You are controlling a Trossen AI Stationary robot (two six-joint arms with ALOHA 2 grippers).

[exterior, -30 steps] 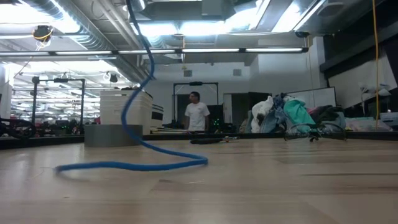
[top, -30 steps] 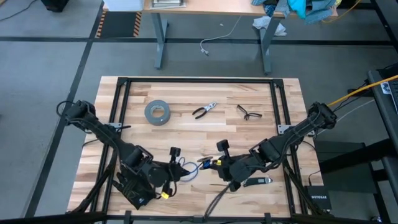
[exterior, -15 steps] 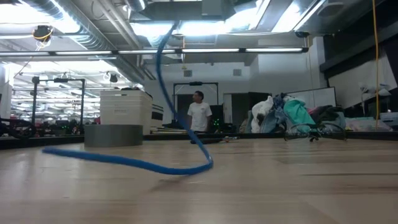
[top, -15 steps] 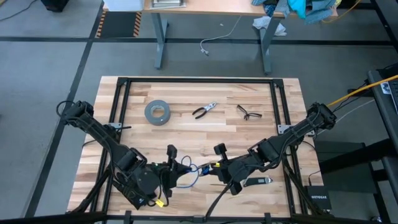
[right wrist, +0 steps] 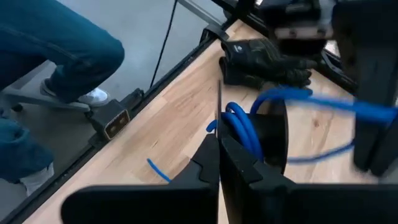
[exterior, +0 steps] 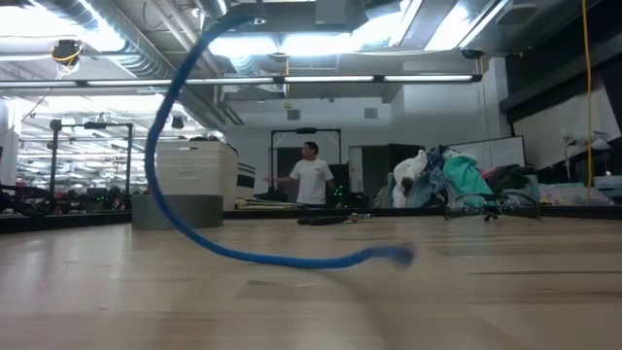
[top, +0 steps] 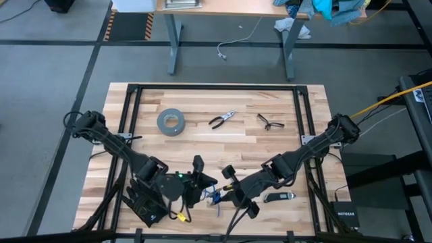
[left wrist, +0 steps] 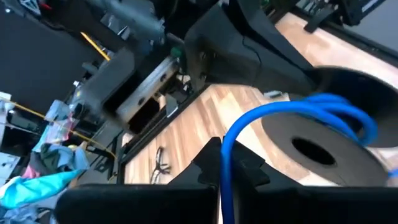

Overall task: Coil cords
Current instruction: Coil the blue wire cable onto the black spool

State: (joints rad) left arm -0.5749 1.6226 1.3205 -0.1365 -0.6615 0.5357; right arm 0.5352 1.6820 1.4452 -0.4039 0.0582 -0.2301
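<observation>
The cord is a thin blue cable (top: 213, 196) between my two grippers near the table's near edge. In the low view it arcs down from above (exterior: 185, 87), and a stretch (exterior: 292, 259) with its free end (exterior: 397, 255) hangs just above the table. My left gripper (top: 198, 177) is shut on it. My right gripper (top: 227, 181) is shut close beside it, with several blue turns (right wrist: 240, 129) just past its fingertips. A strand (right wrist: 323, 102) runs from those turns toward my left arm. My left gripper pinches a single blue strand (left wrist: 222, 163) between its two fingers. The strand rises from the fingertips and loops over (left wrist: 311, 102) toward my right gripper, clear of the table. My right gripper's fingers (right wrist: 219, 163) are shut at the small blue coil (right wrist: 231, 122). The fingers hide the place of contact.
A grey tape roll (top: 171, 122), pliers (top: 221, 120) and glasses (top: 270, 122) lie toward the far edge. A small dark tool (top: 279, 196) lies near my right arm and a black glove (right wrist: 266, 57) near the edge. A seated person's legs (right wrist: 50, 43) show beyond the table.
Both grippers have drawn closer together, the left toward the table's right edge and the right toward the left and near edges. The hanging blue loop has swung, and its free end now hangs farther to the right in the low view.
</observation>
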